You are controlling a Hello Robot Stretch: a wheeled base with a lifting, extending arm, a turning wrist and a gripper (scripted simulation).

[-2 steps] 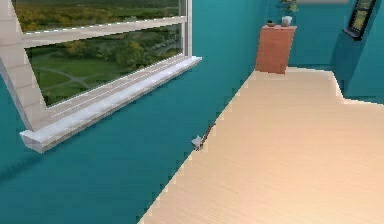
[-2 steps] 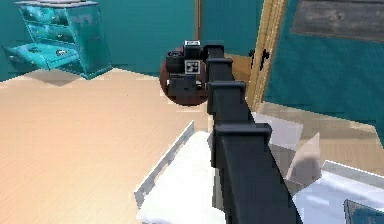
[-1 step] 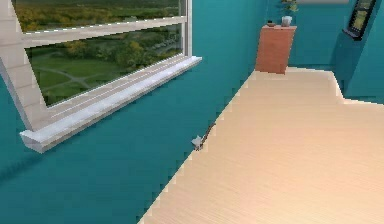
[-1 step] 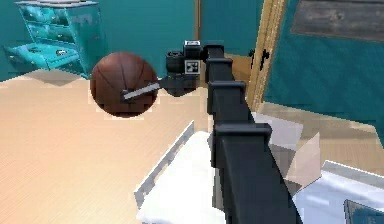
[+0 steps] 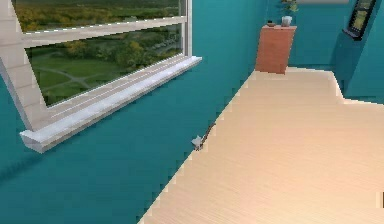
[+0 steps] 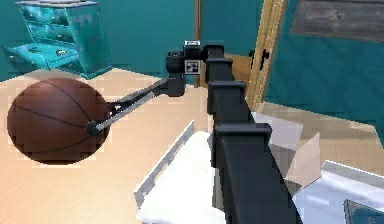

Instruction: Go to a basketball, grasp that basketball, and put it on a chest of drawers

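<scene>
Pale wood floor (image 6: 130,85) meets teal walls. Clear of it hangs the round, seamed, brown-orange basketball (image 6: 55,120), held at the gripper's (image 6: 97,126) thin fingers. The dark square arm (image 6: 240,140) stretches behind it, and a glossy teal chest of drawers (image 6: 60,35) stands beyond.

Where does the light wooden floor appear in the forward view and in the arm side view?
Forward view: the wooden floor covers the lower right, reaching up to the orange cabinet.
Arm side view: the wooden floor is a band across the middle, behind the basketball and the arm.
Shared landmark: the teal wall borders the floor in both views.
</scene>
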